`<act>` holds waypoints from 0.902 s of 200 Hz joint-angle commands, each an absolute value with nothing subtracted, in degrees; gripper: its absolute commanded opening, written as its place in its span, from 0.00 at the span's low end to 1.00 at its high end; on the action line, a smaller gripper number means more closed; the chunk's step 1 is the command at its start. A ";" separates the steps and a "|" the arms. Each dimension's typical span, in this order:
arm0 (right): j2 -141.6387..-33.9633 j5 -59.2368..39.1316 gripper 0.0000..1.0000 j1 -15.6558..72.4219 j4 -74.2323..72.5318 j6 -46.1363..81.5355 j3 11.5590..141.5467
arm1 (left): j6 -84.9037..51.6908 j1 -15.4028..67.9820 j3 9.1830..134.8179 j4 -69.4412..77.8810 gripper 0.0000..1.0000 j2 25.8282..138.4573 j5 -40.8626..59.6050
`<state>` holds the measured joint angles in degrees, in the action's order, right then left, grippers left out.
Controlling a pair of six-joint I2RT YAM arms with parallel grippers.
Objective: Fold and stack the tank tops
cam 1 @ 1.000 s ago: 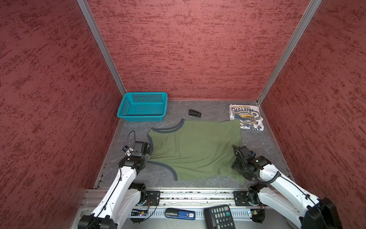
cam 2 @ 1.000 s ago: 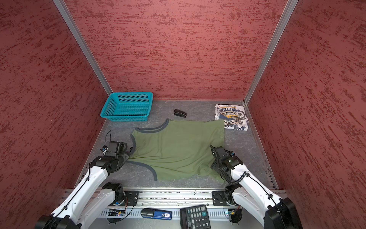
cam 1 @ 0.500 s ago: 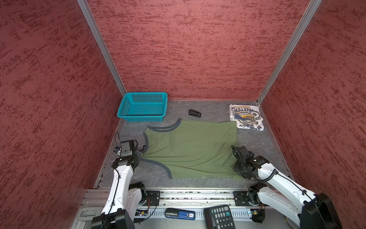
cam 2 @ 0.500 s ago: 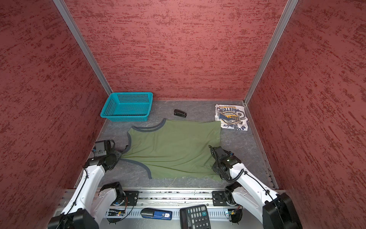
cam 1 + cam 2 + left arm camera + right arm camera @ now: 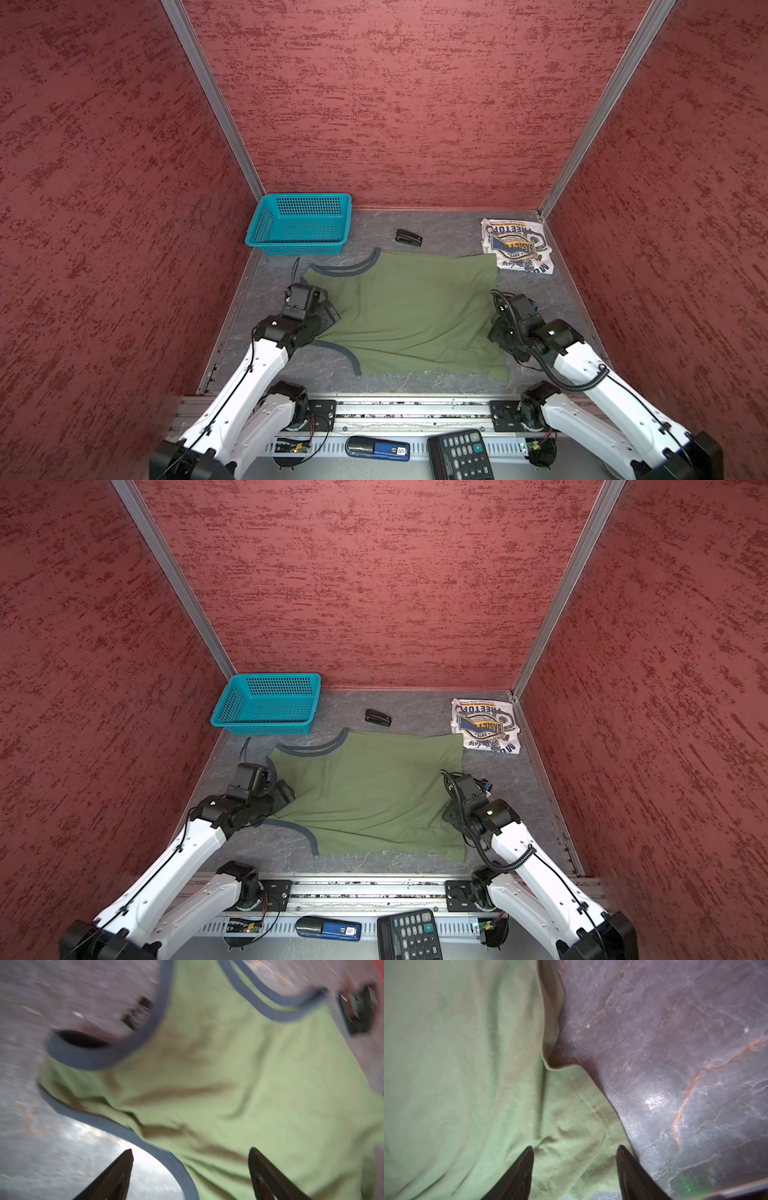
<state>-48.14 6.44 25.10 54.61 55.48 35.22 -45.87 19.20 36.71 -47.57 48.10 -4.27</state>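
The olive green tank top [image 5: 411, 316] [image 5: 374, 796] lies spread flat on the grey mat, with its neck hole to the left in both top views. My left gripper [image 5: 191, 1149] is open above its grey-blue armhole trim [image 5: 172, 1163]; one finger is over bare mat and the other over green cloth. It sits at the shirt's left edge [image 5: 326, 313]. My right gripper [image 5: 575, 1146] is open over the stitched hem at the shirt's right edge and grips nothing. The white tank top [image 5: 517, 245] [image 5: 486, 725] lies folded, emblem up, in the back right corner.
A teal basket [image 5: 301, 224] stands at the back left. A black stapler [image 5: 408, 237] lies just beyond the green shirt. A calculator [image 5: 459, 457] and a blue device [image 5: 378, 448] rest on the front rail. Red walls close in three sides.
The left gripper pulled the shirt's shoulder side to the left, then let go, opened, and came back over the armhole. The right arm has lifted its gripper a little.
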 commanded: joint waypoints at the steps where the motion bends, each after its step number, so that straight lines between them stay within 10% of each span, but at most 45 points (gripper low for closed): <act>1: -47.03 5.63 0.65 26.13 56.69 56.15 35.30 | -53.31 28.43 37.29 -57.23 0.83 47.18 -8.17; 79: -44.60 3.61 0.62 34.22 57.96 64.14 29.11 | -73.52 61.74 33.79 -55.00 0.58 59.21 -6.52; 180: -52.69 4.16 0.62 39.77 51.77 65.74 24.64 | -71.33 58.55 30.63 -45.80 0.41 67.55 -8.21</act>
<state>-51.09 2.98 38.94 53.91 62.81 25.93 -72.62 60.29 31.77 -48.56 67.40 -7.44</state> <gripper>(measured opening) 0.619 0.432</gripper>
